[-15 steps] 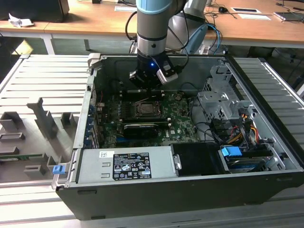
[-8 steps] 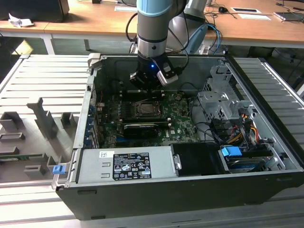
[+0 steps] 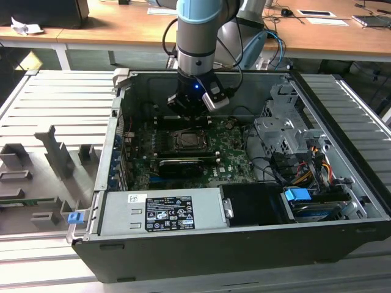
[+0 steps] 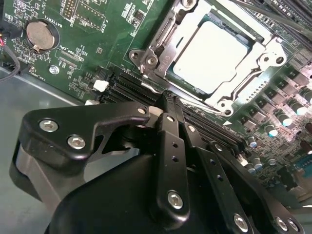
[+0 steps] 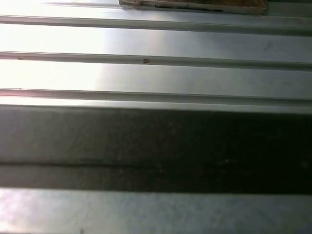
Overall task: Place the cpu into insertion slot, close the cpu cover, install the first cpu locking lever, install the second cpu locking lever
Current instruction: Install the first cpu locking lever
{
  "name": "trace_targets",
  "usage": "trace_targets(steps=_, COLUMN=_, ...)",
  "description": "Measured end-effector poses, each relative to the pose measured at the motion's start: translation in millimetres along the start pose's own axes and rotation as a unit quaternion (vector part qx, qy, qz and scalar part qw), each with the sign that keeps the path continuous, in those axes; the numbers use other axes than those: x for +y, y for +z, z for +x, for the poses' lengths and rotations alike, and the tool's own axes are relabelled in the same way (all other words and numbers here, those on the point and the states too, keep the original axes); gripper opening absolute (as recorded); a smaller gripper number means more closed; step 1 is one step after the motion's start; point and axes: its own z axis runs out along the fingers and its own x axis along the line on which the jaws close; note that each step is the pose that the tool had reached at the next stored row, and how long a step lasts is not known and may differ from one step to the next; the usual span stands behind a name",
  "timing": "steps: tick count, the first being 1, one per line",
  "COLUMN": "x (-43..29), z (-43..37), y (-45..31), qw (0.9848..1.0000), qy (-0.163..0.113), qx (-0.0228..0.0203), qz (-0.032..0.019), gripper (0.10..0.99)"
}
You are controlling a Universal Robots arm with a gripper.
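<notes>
Nearest the camera in the second wrist view, the gripper [image 4: 168, 100] has its jaws pressed together, pinching nothing, tips close above the board. Just beyond the tips lies the cpu [image 4: 214, 51], seated flat in the insertion slot [image 4: 243, 85], with the cpu cover [image 4: 265, 48] down around it. A locking lever [image 4: 163, 36] runs along the near edge. In the exterior view the gripper [image 3: 189, 111] hangs inside the computer case [image 3: 342, 140], just behind the cpu [image 3: 189, 140].
</notes>
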Motion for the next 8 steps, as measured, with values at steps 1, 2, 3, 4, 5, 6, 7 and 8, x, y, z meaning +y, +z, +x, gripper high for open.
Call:
trace_targets(steps=1, x=0.1, z=-0.4, y=0.6, qw=1.0, qy=0.0, qx=0.0, qz=0.0, gripper=0.106)
trace_targets(steps=2, x=0.2, z=-1.5, y=1.1, qw=1.0, qy=0.0, qx=0.0, qz=0.0, gripper=0.106)
trace_targets(steps=3, x=0.4, z=-2.5, y=1.4, qw=1.0, qy=0.0, qx=0.0, qz=0.0, gripper=0.106)
trace_targets(steps=4, x=0.6, z=-3.7, y=1.6, qw=1.0, qy=0.0, qx=0.0, qz=0.0, gripper=0.106)
trace_targets(steps=5, x=0.8, z=-4.3, y=1.6, qw=1.0, qy=0.0, qx=0.0, qz=0.0, gripper=0.106)
trace_targets(steps=6, x=1.1, z=-5.0, y=1.7, qw=1.0, qy=0.0, qx=0.0, qz=0.0, gripper=0.106)
trace_targets(steps=7, x=1.5, z=-5.9, y=1.9, qw=1.0, qy=0.0, qx=0.0, qz=0.0, gripper=0.106)
trace_targets(steps=8, x=2.2, z=-6.9, y=2.1, qw=1.0, qy=0.0, qx=0.0, qz=0.0, gripper=0.106)
